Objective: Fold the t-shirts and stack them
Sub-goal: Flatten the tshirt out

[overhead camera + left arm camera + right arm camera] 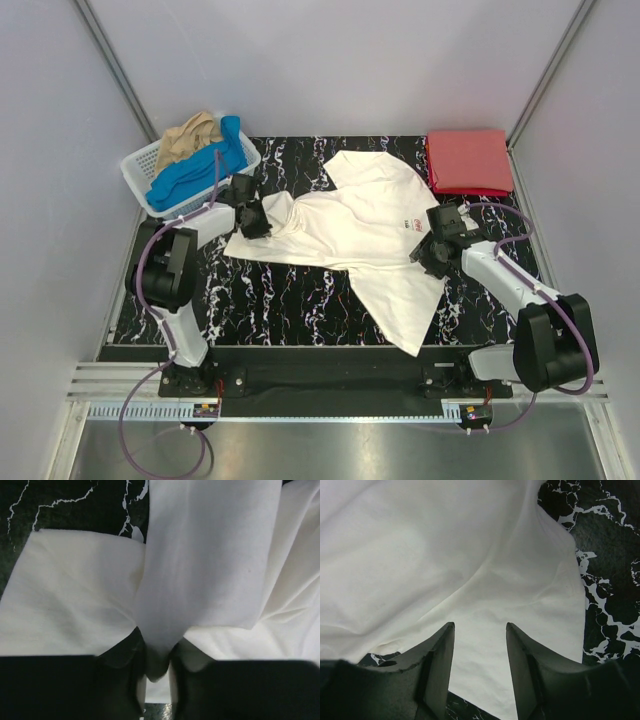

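Bright, even overhead light; wrist views dimmer, softly blurred.

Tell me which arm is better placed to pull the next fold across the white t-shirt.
Left, probably. The left gripper is shut on a bunched edge of the white t-shirt, so it could pull straight away. The right gripper is open over the cloth and grips nothing.

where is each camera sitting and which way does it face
Top external: above and behind the arm bases, looking down on the black marbled table; left arm and right arm show.
Left wrist: on the left arm, looking down past the left claw, pinching the white cloth t-shirt.
Right wrist: looking down past the open right claw at cloth.
All three share that t-shirt.
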{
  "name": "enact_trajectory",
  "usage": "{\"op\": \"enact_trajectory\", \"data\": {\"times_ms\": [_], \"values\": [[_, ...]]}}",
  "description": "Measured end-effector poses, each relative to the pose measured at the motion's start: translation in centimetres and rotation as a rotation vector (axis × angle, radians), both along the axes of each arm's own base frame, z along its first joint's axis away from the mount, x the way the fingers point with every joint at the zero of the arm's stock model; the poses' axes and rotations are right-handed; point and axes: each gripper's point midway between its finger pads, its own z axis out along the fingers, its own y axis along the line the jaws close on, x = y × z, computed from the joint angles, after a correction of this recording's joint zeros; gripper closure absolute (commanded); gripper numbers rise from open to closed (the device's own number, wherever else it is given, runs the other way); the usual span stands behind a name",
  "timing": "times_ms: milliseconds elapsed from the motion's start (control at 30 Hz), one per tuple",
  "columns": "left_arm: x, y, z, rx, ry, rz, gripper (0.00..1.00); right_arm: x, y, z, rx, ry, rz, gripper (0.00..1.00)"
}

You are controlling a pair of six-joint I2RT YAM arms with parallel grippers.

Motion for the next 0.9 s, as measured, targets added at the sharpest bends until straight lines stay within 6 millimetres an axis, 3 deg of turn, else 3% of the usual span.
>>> {"op": "enact_trajectory", "data": {"times_ms": [100, 200, 233, 367, 433, 500, 567, 667, 833, 900], "values": [[-0.6, -0.3, 0.7, 0.011, 0.01, -0.025, 1.0, 0.1, -0.2, -0.1, -0.02, -0.005, 0.021, 0.46], [-2.2, -1.1, 4.9, 0.044, -0.034, -0.055, 1.0, 0.2, -0.7, -0.1, -0.052, -0.015, 0.029, 0.46], [-2.5, -1.7, 7.4, 0.055, -0.079, -0.073, 1.0, 0.2, -0.9, -0.1, -0.059, -0.018, 0.031, 0.45], [-4.2, -6.2, 22.2, -0.011, -0.416, -0.165, 1.0, 0.5, -1.2, -0.1, -0.078, -0.031, 0.03, 0.45], [-6.3, -6.8, 29.0, -0.073, -0.573, -0.179, 1.0, 0.7, -1.2, -0.4, -0.081, -0.03, 0.029, 0.45], [-7.7, -5.9, 31.8, -0.087, -0.637, -0.159, 1.0, 0.8, -1.1, -1.2, -0.087, -0.01, 0.031, 0.45], [-9.0, -4.8, 32.6, -0.067, -0.651, -0.135, 1.0, 0.8, -1.2, -2.0, -0.094, 0.009, 0.033, 0.45], [-9.6, -4.0, 31.5, -0.016, -0.615, -0.119, 1.0, 0.8, -1.5, -3.1, -0.117, 0.031, 0.03, 0.45], [-8.2, -3.4, 27.1, 0.107, -0.491, -0.1, 1.0, 1.8, -2.1, -5.4, -0.171, 0.082, 0.029, 0.46], [-6.7, -3.1, 24.7, 0.149, -0.428, -0.087, 1.0, 3.7, -2.2, -5.4, -0.192, 0.065, 0.026, 0.49]]}}
